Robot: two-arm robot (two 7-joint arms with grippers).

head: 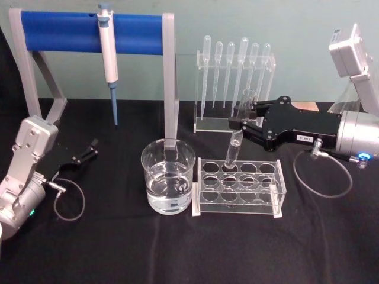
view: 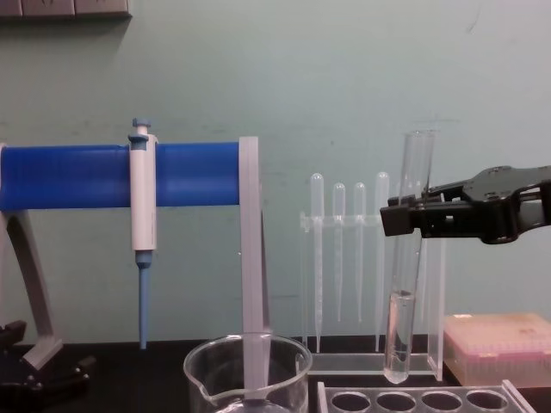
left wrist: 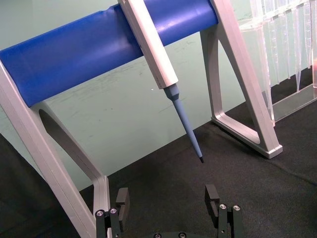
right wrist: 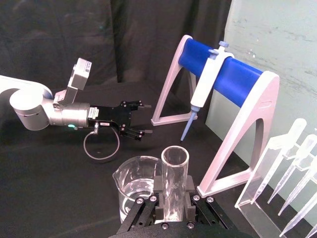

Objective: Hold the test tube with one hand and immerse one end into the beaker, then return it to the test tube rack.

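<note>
Nothing legible — the white label (head: 305,137) on the right claw (head: 238,124) is unreadable.

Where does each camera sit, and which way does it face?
Head: high, looking down at the table; right gripper holds the test tube over the rack, left gripper idle at left.
Chest: low, facing the back wall; right gripper shows at right.
Left wrist: faces the pipettor; own open jaws.
Right wrist: past its jaws and tube, over the beaker, toward the left gripper.
Head and right wrist share both grippers.
</note>
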